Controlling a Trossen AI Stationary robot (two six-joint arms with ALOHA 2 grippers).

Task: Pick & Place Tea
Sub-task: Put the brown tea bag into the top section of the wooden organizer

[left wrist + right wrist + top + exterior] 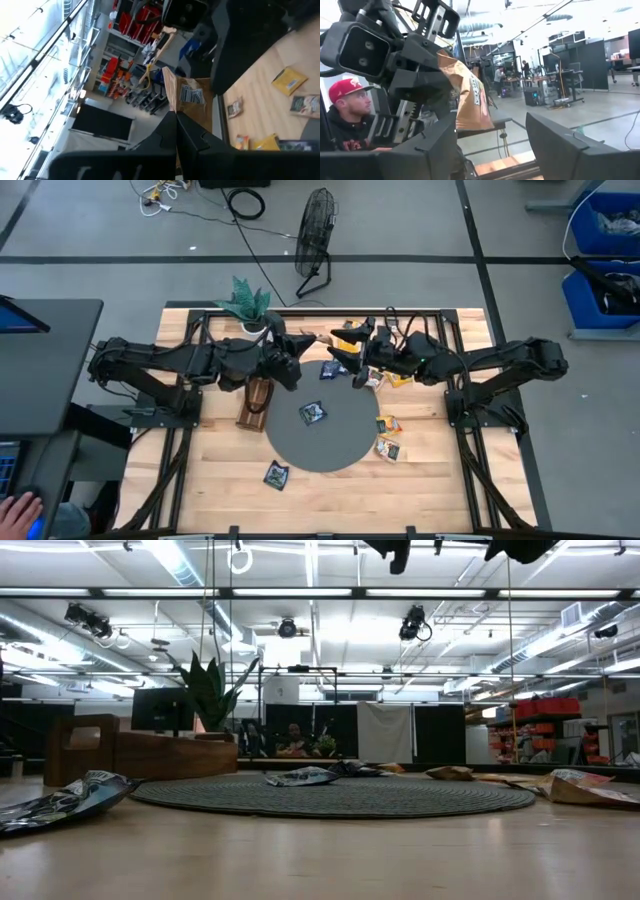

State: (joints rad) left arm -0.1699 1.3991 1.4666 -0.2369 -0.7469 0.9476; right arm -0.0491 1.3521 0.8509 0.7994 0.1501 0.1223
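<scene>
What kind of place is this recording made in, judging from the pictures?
Most likely a robotics lab or workshop in an industrial hall. The wooden table stands on a taped concrete floor beside a floor fan, with blue storage bins nearby, and exposed ceiling ducts run overhead.

Three dark tea sachets (313,413), roughly five yellow or tan sachets (388,448), one round mat (330,442), one wooden tray (256,402).

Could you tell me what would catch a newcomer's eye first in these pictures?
Probably the two grippers meeting in mid-air over the table's far side: the left gripper, shut on a tan tea sachet, faces the open right gripper. Below lies the round grey mat, with a dark sachet on it.
</scene>
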